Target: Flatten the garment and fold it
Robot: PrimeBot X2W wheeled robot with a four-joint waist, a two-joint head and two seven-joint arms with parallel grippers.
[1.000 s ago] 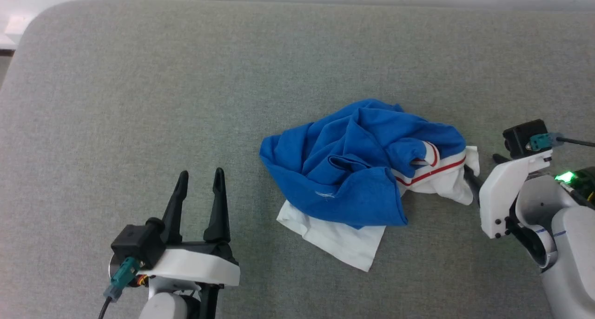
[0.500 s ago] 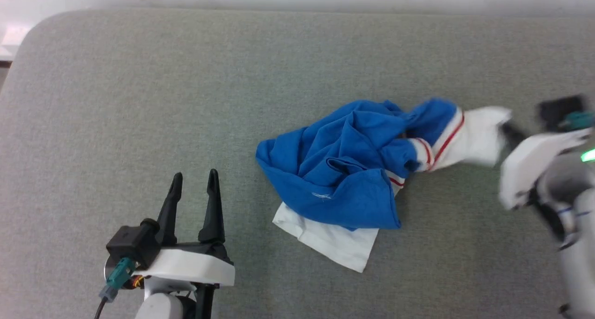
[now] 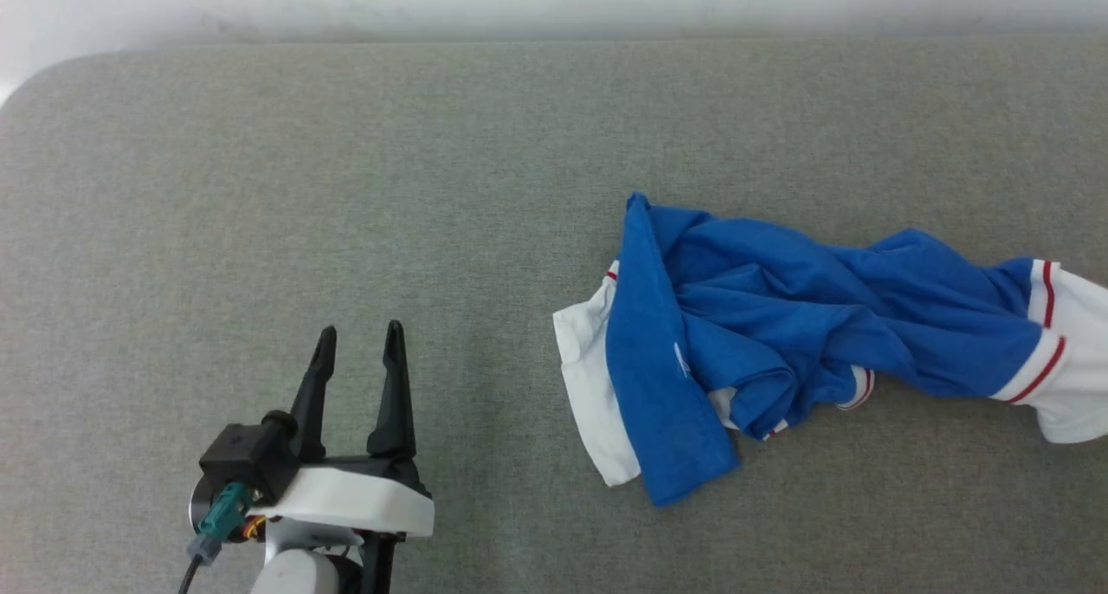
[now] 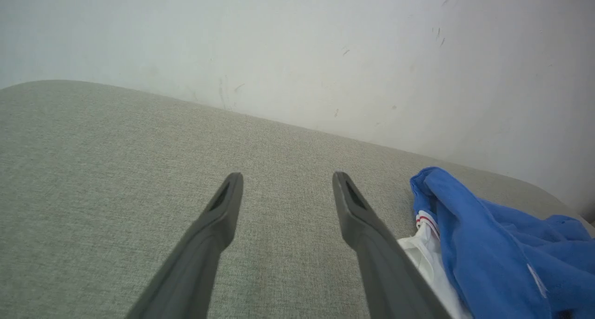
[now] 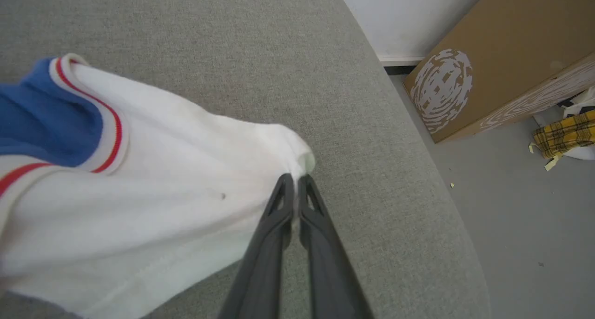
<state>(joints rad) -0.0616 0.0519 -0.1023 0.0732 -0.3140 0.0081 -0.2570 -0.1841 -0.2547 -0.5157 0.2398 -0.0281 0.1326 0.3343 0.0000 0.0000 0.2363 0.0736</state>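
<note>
The garment (image 3: 779, 334) is a royal-blue T-shirt with white sleeves and red striped trim, lying crumpled and stretched rightward across the grey cushioned surface (image 3: 346, 187). Its white sleeve (image 5: 153, 179) runs off the right edge of the head view. My right gripper (image 5: 295, 179) is shut on the tip of that white sleeve, lifting it above the surface. My left gripper (image 3: 359, 338) stands open at the lower left, well left of the shirt and holding nothing. In the left wrist view the garment (image 4: 488, 244) lies just right of my open left gripper (image 4: 288, 179).
A white wall (image 3: 554, 5) backs the surface. Off the surface's right end, a brown cardboard box (image 5: 492, 58) stands on the floor, with a yellow plaid cloth (image 5: 562, 137) beside it. The surface's rounded right edge (image 5: 418, 137) is near my right gripper.
My right gripper shut on the white sleeve and pulled it right, out of the head view, dragging and stretching the shirt rightward. The head camera shifted a little. The left gripper stayed open.
</note>
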